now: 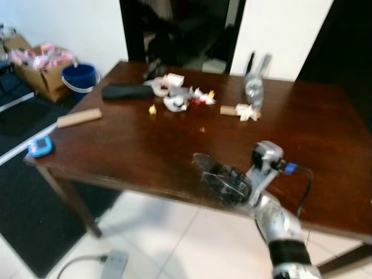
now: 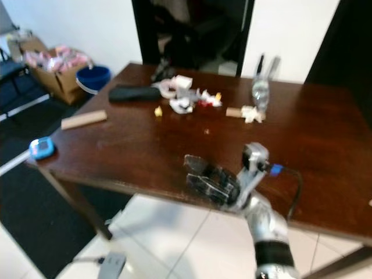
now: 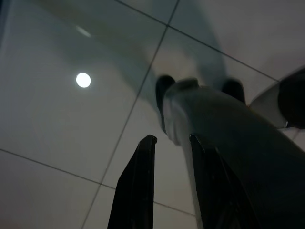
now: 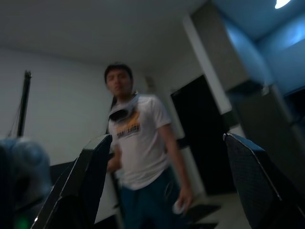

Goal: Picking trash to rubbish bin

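Note:
Crumpled white wrappers and paper scraps lie at the far middle of a dark wooden table. Another crumpled piece sits beside a clear plastic bottle. A blue bucket stands on the floor beyond the table's far left corner. My right gripper hangs open over the table's near edge, well short of the trash, with nothing between its fingers. In the left wrist view, my left gripper hangs idle, pointing at the tiled floor, with its fingers close together.
A black case, a wooden block and a small blue device lie on the table's left side. A cardboard box stands near the bucket. A person in a white T-shirt stands where the right wrist camera looks.

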Robot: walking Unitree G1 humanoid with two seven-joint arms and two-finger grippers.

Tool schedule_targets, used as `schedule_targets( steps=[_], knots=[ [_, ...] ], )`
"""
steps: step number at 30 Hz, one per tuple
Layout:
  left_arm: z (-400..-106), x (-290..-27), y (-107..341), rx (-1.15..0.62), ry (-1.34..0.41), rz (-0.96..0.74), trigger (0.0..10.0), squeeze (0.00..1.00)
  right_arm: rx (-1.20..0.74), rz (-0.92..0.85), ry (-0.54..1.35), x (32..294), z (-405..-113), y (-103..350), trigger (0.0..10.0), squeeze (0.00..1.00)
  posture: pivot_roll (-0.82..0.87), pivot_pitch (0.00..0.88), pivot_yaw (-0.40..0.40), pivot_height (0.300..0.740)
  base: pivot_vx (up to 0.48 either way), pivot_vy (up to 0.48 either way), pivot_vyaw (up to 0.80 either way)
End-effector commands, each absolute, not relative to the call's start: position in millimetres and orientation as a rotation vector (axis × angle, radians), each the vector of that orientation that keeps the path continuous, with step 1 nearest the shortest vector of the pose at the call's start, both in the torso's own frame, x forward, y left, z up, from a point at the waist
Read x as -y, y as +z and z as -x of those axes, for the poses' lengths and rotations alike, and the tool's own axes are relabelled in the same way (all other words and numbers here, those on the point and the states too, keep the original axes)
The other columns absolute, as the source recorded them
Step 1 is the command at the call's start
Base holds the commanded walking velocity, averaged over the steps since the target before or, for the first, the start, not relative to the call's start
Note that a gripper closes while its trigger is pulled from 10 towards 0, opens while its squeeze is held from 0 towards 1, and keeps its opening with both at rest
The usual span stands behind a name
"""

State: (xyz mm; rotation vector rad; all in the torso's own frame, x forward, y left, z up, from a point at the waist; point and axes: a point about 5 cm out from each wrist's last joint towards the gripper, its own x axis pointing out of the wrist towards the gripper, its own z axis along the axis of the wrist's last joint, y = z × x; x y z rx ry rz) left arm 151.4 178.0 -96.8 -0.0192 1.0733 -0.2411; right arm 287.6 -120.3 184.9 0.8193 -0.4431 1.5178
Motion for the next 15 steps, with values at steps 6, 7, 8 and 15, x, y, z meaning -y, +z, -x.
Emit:
schedule_targets(
  steps=[6,7,8,15],
  knots=[
    [-146.1,-179.9,-98.6,-1.092,-0.239,0.018,10.0,0.00,0.504,-0.659,1.386,115.1,-297.1,210.1,10.0,0.00,-0.01,0.049,0.021,0.740,0.281,0.000,0.00],
    [-146.1,-179.9,-98.6,-1.092,-0.239,0.018,10.0,0.00,0.504,-0.659,1.386,115.1,-297.1,210.1,10.0,0.00,-0.01,0.049,0.021,0.740,0.277,0.000,0.00],
    [-145.6,-179.9,-98.8,-1.093,-0.239,0.019,10.0,0.00,0.492,-0.624,1.320,110.9,-302.1,215.7,10.0,0.00,-0.01,0.049,0.021,0.740,0.285,0.000,0.00],
    [-145.2,-178.6,-99.1,-1.094,-0.242,0.021,10.0,0.00,0.440,-0.459,1.072,99.8,-325.3,230.7,10.0,0.00,0.00,0.048,0.015,0.740,0.281,0.000,0.00]
  ],
)
